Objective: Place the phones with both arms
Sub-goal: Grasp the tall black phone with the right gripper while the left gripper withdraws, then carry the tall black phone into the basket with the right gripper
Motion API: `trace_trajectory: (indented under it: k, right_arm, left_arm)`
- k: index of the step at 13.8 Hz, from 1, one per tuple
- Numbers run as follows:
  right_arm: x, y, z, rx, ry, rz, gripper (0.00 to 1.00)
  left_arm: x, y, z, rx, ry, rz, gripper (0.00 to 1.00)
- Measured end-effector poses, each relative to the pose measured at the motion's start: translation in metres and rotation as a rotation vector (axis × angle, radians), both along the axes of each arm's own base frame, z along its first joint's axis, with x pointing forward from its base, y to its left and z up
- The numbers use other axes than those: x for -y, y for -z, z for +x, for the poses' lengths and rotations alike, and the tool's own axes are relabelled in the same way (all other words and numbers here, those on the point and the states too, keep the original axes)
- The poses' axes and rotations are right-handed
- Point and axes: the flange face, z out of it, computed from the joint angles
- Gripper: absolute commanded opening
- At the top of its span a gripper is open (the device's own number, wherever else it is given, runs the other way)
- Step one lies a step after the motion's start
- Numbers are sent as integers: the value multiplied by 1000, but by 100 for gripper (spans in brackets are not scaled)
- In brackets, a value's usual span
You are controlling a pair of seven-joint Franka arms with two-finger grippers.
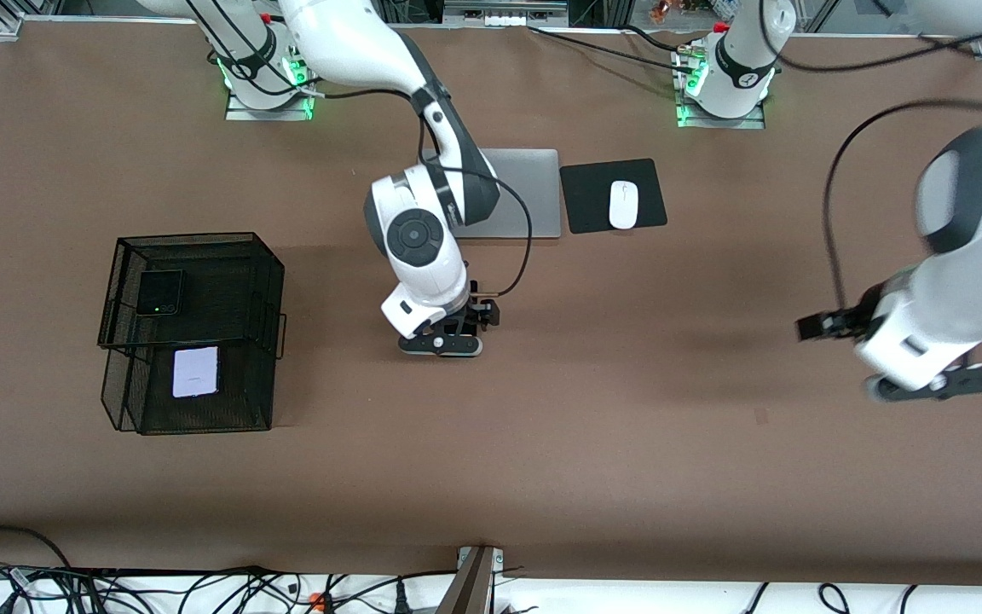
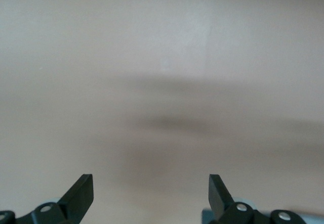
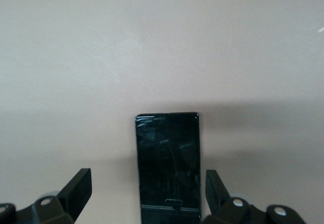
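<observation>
Hiding under the right end effector (image 3: 147,193): long black phone (image 3: 168,166).

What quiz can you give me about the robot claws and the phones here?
1. True or false: the left claw is holding a phone.
2. Pick one: where is the pale phone? A, on the laptop. B, in the lower tray of the mesh basket. C, on the mouse pad.
3. Fill the gap: the long black phone lies between the open fingers of the ____ claw.

Key: 1 false, it is open and empty over bare table. 2 B. 3 right; the right claw has a gap on each side of that phone.
</observation>
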Motion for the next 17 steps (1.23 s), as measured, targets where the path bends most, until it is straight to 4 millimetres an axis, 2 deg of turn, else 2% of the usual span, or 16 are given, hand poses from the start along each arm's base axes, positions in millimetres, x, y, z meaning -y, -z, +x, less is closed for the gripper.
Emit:
trace_trajectory:
  k: [2, 6, 8, 11, 12, 14, 15, 17]
  right_arm:
    - [3, 27, -6, -9, -1, -17, 100]
    - [0, 44, -20, -31, -14, -40, 100]
    - [-1, 51, -26, -32, -19, -49, 100]
    - [1, 62, -34, -30, -29, -65, 98]
    - [3, 64, -35, -25, -35, -71, 85]
    - [3, 65, -34, -6, -39, -70, 48]
    - [3, 65, -34, -1, -40, -69, 30]
    - [4, 64, -33, 1, -41, -68, 0]
  left_arm:
    - [-7, -34, -21, -13, 16, -3, 100]
    - [-3, -80, -56, -22, 49, -18, 100]
    - [-1, -90, -70, -34, 91, -62, 100]
    - [-7, -88, -85, -47, 141, -81, 100]
    - [-7, -84, -88, -38, 148, -81, 100]
    - [-7, -75, -97, -20, 157, -80, 100]
    - [-7, -73, -103, -15, 158, -79, 100]
    - [-9, -75, -113, -5, 157, -77, 100]
